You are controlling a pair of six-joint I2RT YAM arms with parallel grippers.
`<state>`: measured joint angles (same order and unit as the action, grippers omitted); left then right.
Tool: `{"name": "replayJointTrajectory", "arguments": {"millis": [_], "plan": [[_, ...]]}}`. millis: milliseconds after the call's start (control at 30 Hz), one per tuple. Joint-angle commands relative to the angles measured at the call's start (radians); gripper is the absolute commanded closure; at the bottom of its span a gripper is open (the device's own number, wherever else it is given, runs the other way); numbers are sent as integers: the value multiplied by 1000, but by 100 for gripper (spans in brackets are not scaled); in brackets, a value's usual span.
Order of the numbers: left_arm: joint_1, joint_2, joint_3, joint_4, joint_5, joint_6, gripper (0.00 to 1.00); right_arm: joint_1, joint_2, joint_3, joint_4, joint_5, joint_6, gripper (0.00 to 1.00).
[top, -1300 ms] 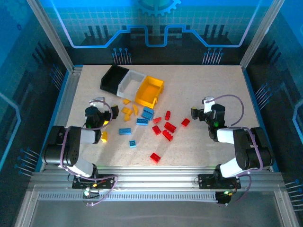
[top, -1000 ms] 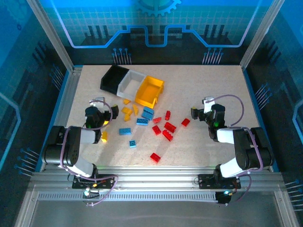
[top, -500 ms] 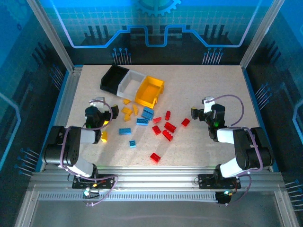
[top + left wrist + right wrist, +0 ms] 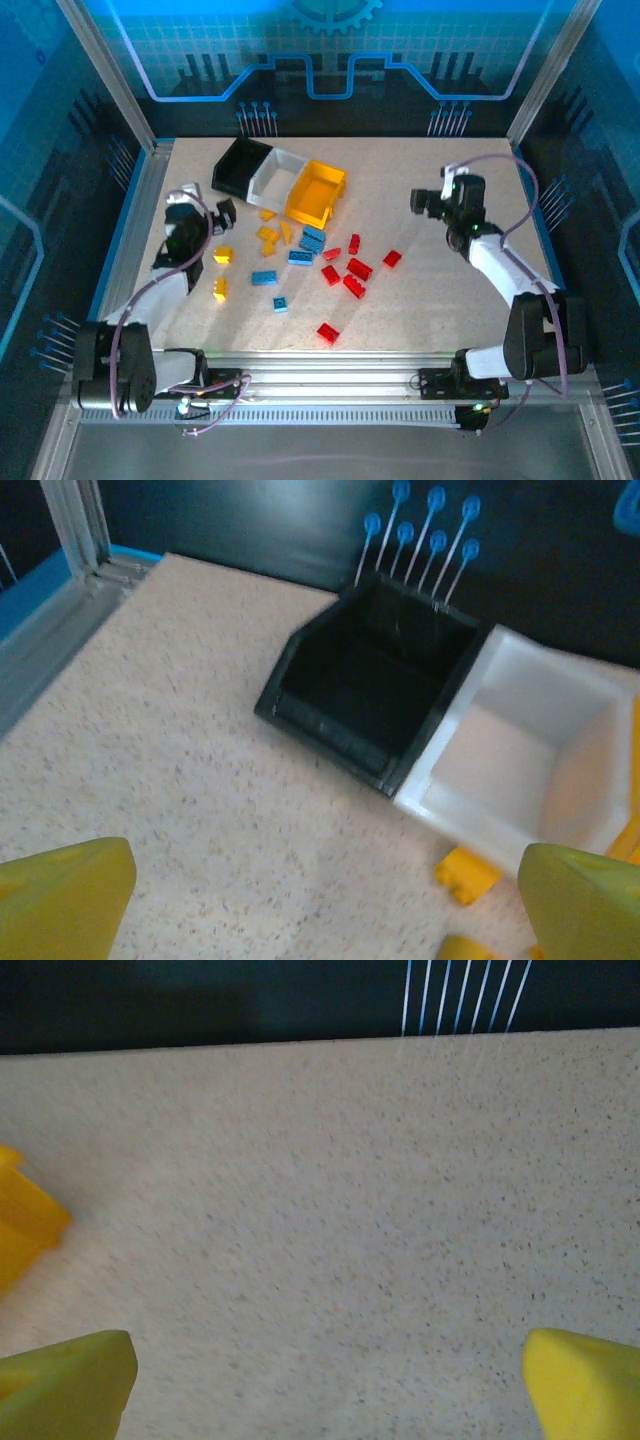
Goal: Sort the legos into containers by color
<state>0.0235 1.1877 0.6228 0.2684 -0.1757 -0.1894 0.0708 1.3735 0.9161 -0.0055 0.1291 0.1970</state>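
Note:
Three joined containers stand at the back left: black point(image 4: 238, 165), white point(image 4: 275, 177), yellow point(image 4: 316, 192). Legos lie loose in front of them: yellow ones point(image 4: 267, 235), blue ones point(image 4: 264, 277) and red ones point(image 4: 358, 268). My left gripper point(image 4: 205, 207) hangs open just left of the yellow legos, facing the black bin point(image 4: 370, 680) and white bin point(image 4: 530, 750); a yellow lego point(image 4: 466, 873) lies near its right finger. My right gripper point(image 4: 433, 190) is open over bare table right of the yellow bin point(image 4: 25, 1225). Nothing sits between either pair of fingers point(image 4: 70, 890) point(image 4: 585, 1385).
A metal frame rail point(image 4: 135, 215) borders the table point(image 4: 430, 300) on the left, and dark walls close the back. One red lego point(image 4: 327, 333) lies alone toward the front edge.
Both arms have risen from their folded rest and stretched forward: the left toward the black bin, the right toward the back right. The legos and bins have not moved.

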Motion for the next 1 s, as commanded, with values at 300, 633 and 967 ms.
{"name": "replayJointTrajectory", "arguments": {"millis": [300,633,967], "plan": [[-8,-191,146,-726,239,-328,1,216,-4,215,-927,-69,363,0],[-95,-309,80,-859,351,-372,1,315,10,120,-970,-72,797,2],[-117,-428,58,-977,337,-399,1,332,292,255,-876,-64,880,22]]}}
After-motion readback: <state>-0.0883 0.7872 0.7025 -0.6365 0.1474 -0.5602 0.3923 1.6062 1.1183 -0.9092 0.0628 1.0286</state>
